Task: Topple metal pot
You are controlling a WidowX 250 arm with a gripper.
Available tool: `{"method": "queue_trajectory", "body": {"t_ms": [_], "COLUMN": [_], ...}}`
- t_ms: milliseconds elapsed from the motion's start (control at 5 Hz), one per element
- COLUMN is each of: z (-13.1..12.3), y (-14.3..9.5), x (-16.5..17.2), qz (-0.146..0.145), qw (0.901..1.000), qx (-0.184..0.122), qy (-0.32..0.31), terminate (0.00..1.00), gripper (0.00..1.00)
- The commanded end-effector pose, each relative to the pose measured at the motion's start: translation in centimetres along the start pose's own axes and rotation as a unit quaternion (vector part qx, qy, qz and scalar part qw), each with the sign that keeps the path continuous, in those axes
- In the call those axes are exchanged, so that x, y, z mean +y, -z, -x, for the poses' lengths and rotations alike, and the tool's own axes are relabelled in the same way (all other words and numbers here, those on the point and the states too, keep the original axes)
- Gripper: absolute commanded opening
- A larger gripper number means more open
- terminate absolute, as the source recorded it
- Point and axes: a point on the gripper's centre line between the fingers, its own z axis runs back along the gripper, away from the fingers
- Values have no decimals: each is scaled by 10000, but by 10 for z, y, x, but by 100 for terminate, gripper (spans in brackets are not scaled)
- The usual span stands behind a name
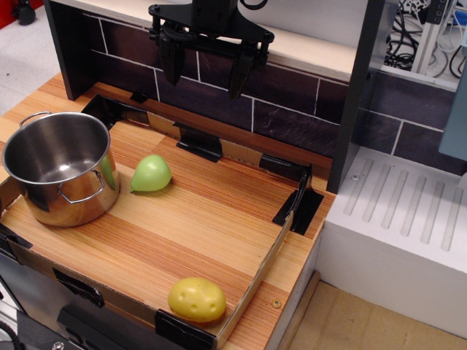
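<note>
The metal pot (60, 169) stands upright at the left of the wooden tabletop, shiny steel with two wire loop handles, open top up and empty. My gripper (206, 79) hangs high at the back, in front of the tiled wall, far to the right of and behind the pot. Its two black fingers are spread apart and hold nothing.
A green toy pear (151, 174) lies just right of the pot. A yellow toy potato (196, 300) lies at the front right corner. A low cardboard rim (267, 264) with black clips borders the wood. A dark tiled wall (292, 117) stands behind; a white drainboard (408, 219) is at right.
</note>
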Motion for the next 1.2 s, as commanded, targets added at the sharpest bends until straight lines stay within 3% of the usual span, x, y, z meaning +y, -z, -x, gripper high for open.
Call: {"method": "queue_trajectory", "body": {"t_ms": [0, 400, 600, 1000], "z": [0, 12, 17, 22], "y": [0, -27, -31, -40], "x": [0, 27, 53, 125], "qz": [0, 185, 174, 137], "qw": [10000, 9996, 9991, 9995], "qx": [0, -19, 197, 48], "qy": [0, 203, 332, 281], "terminate": [0, 0, 0, 0], "gripper": [100, 100, 100, 100]}}
